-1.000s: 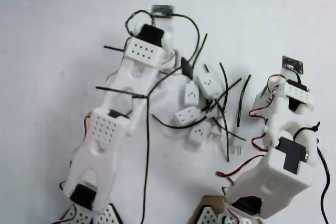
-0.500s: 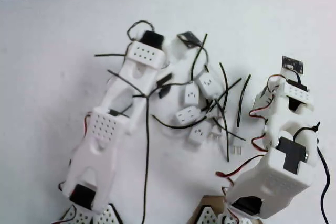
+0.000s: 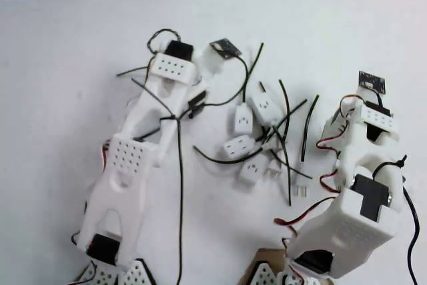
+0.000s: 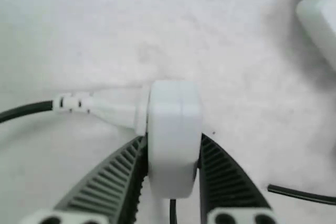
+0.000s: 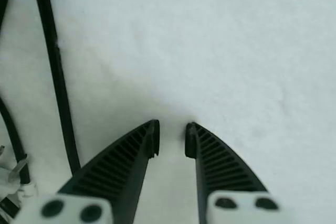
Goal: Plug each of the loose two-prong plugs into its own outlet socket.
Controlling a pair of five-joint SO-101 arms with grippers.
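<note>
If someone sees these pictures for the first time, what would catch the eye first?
The left gripper, clamped on a white outlet socket with a plug at its side. Next, the tangle of white sockets and black wires at the middle of the table.

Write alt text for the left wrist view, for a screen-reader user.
The left tool is clamped on a white block, held between its dark ribbed fingers over the white table. A lead, white at the block and black farther out, runs off one side of the block.
</note>
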